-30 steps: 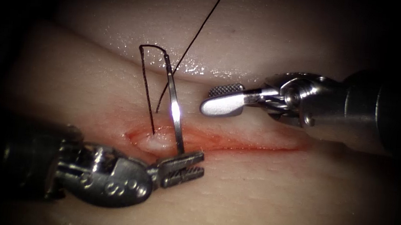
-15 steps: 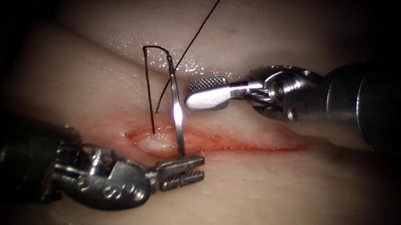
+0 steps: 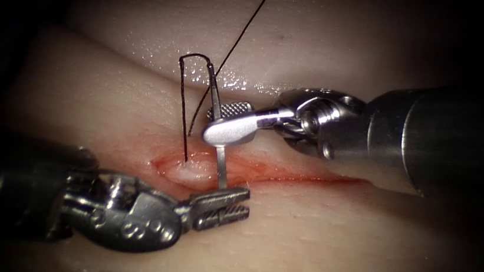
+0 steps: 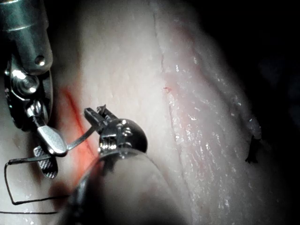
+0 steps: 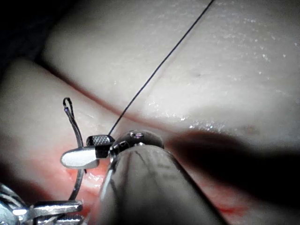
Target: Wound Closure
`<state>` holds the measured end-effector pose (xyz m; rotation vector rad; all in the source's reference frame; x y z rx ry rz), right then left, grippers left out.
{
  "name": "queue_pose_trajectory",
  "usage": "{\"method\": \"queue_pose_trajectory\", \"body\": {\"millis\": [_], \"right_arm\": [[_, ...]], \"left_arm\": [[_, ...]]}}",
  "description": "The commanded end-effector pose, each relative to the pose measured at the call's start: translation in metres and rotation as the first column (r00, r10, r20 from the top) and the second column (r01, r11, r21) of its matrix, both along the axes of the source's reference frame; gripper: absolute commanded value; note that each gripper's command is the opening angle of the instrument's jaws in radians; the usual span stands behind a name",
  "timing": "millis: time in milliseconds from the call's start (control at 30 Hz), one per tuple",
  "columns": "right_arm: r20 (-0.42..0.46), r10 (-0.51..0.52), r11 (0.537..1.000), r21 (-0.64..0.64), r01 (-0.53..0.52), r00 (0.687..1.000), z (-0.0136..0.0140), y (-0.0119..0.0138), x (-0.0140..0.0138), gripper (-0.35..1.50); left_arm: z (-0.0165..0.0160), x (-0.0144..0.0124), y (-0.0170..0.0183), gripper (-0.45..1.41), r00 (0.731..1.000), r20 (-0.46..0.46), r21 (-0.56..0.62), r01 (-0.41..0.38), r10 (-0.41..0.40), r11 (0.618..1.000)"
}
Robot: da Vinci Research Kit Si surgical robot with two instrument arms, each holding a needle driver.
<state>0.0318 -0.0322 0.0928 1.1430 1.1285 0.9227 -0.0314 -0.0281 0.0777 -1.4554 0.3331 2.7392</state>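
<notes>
The left tool (image 3: 240,202) comes in from the lower left and is shut on the lower end of the curved needle (image 3: 222,167), seen close up as the left tool (image 4: 96,116). The needle (image 5: 75,123) stands upright over the left end of the cut (image 3: 286,171), free of the tissue. Its tail is at the top, where the dark thread (image 3: 184,101) loops over and runs down into the tissue beside the cut. The right tool (image 3: 215,121) has its jaws open on either side of the needle's middle, as the right tool (image 5: 89,150) shows.
A second strand of thread (image 3: 243,29) rises from near the needle and leaves at the top. Red fluid lines the cut. A glistening fold of tissue (image 3: 247,86) runs behind the needle. A short dark thread end (image 4: 253,152) sticks out of the tissue.
The right tool has moved left from well clear of the needle until its open jaws straddle the needle's middle. The left tool has kept hold, shifting the needle slightly right.
</notes>
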Motion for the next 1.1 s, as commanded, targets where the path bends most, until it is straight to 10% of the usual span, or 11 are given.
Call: {"method": "queue_pose_trajectory", "body": {"millis": [33, 167, 267, 300, 567, 700, 1100], "right_arm": [[-0.010, -0.007, 1.000, -0.001, 0.007, 1.000, 0.0004, -0.0002, 0.0011, 0.83], [-0.019, -0.014, 1.000, -0.001, 0.014, 1.000, 0.0004, -0.0001, 0.0012, 0.64], [-0.017, -0.013, 1.000, -0.002, 0.013, 1.000, 0.0005, -0.0001, 0.0012, -0.30], [-0.017, -0.013, 1.000, -0.002, 0.013, 1.000, 0.0005, -0.0001, 0.0011, -0.35], [0.032, 0.030, 1.000, -0.010, -0.030, 0.999, 0.0011, 0.0006, 0.0006, -0.35], [0.038, 0.033, 0.999, -0.005, -0.033, 0.999, 0.0014, 0.0009, 0.0004, -0.35], [-0.023, 0.147, 0.971, -0.190, -0.149, 0.989, 0.0029, 0.0020, -0.0001, -0.35]], "left_arm": [[0.0006, -0.0006, -0.0004, -0.45, 1.000, 0.001, 0.001, -0.001, 0.001, 1.000], [0.0005, -0.0006, -0.0005, -0.45, 1.000, 0.000, -0.004, -0.004, 0.004, 1.000], [0.0004, -0.0006, -0.0006, -0.45, 1.000, 0.000, -0.004, -0.004, 0.004, 1.000], [0.0004, -0.0006, -0.0006, -0.45, 1.000, -0.001, -0.009, -0.007, 0.007, 1.000], [0.0002, -0.0006, -0.0007, -0.45, 1.000, -0.004, -0.018, -0.014, 0.014, 1.000], [0.0002, -0.0004, -0.0007, 0.58, 1.000, 0.006, 0.002, -0.005, 0.005, 1.000], [-0.0003, 0.0034, -0.0014, 0.63, 0.977, 0.211, 0.377, -0.098, 0.017, 0.921]]}}
